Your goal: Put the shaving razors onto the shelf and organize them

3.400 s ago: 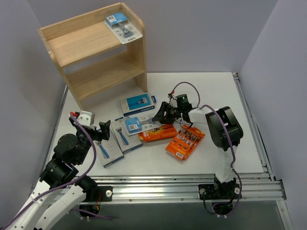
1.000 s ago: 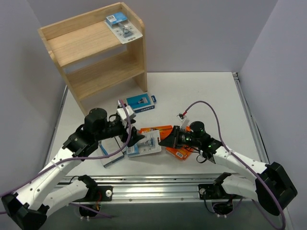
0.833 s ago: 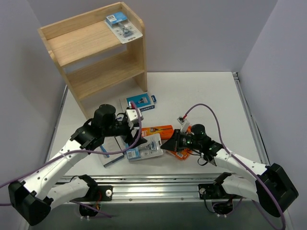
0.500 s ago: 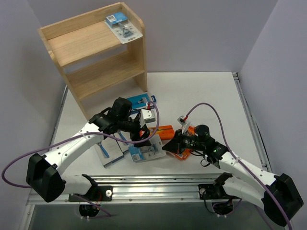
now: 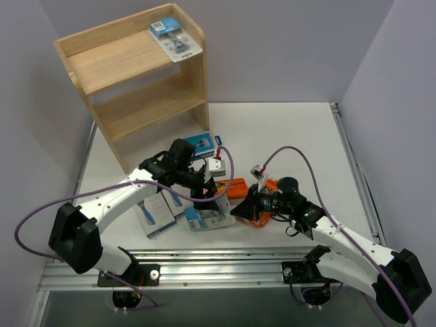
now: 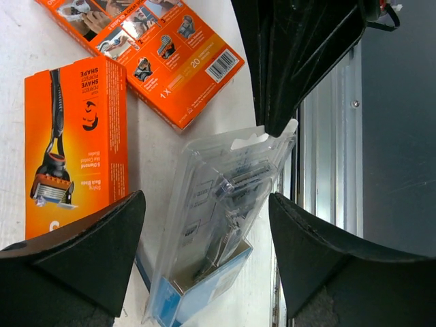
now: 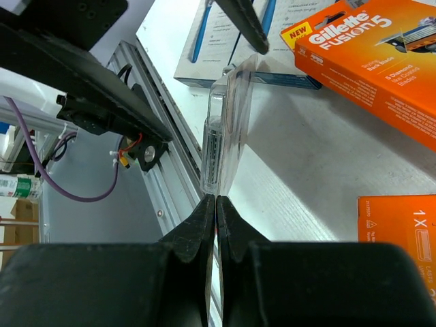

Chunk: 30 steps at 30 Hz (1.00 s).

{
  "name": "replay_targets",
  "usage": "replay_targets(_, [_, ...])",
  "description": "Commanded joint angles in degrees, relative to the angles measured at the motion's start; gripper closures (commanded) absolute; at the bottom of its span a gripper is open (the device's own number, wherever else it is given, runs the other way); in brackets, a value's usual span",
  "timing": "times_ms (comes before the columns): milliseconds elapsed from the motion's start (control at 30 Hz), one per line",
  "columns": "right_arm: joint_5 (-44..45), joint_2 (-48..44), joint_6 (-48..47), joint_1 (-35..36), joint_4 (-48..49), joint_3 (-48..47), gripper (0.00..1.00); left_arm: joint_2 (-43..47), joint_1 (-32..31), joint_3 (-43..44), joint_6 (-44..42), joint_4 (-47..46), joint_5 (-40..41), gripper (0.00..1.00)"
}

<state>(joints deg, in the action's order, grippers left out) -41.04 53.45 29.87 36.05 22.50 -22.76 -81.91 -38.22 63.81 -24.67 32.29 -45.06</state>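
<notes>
A clear blister razor pack (image 5: 212, 216) (image 6: 218, 218) is tipped up on edge near the table's front. My right gripper (image 5: 238, 208) (image 7: 216, 199) is shut on its thin plastic rim (image 7: 228, 122). My left gripper (image 5: 206, 199) (image 6: 204, 235) is open and straddles the same pack, its fingers (image 6: 88, 252) apart from it on both sides. Orange razor boxes (image 6: 75, 136) (image 7: 381, 61) lie beside it. Grey-and-blue boxes (image 5: 199, 144) (image 5: 155, 214) lie left of it. The wooden shelf (image 5: 136, 75) stands at the back left, with one blister pack (image 5: 175, 37) on its top tier.
A second orange box (image 6: 157, 48) (image 7: 402, 238) lies under the right arm. The aluminium rail (image 5: 225, 262) runs along the near table edge, close below the held pack. Purple cables (image 5: 286, 153) loop over both arms.
My left arm has swung right, from the grey-and-blue boxes to over the blister pack, its jaws narrowing a little. The right gripper has closed on the pack, moving up and towards the table's front.
</notes>
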Motion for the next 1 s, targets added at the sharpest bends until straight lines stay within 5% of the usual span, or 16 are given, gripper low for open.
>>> replay_targets(0, [-2.3, -1.9, -1.0, 0.2, 2.3, -2.0, 1.0, -1.5, -0.3, 2.9, -1.0, -3.9, -4.4, 0.19])
replay_targets(333, [-1.3, -3.2, -1.4, 0.2, 1.7, -1.9, 1.0, -5.3, -0.4, 4.8, -1.3, -2.4, -6.6, 0.3])
replay_targets(500, [1.0, -2.3, -2.4, 0.2, 0.2, -2.3, 1.0, -4.9, -0.3, 4.7, -0.6, -1.5, -7.1, 0.78])
replay_targets(600, [2.0, -1.9, -2.9, 0.2, -1.2, -2.7, 1.0, -5.3, -0.3, 5.8, -0.4, 0.0, -8.0, 0.92])
replay_targets(733, [4.9, -3.1, -3.3, 0.2, -3.2, -3.5, 0.99, -5.3, -0.3, 6.8, 0.1, 1.0, -8.9, 0.98])
replay_targets(967, [7.3, -3.6, -3.1, 0.2, -5.1, -4.9, 0.53, -2.3, -0.3, 6.9, 0.8, 2.0, -7.8, 0.98])
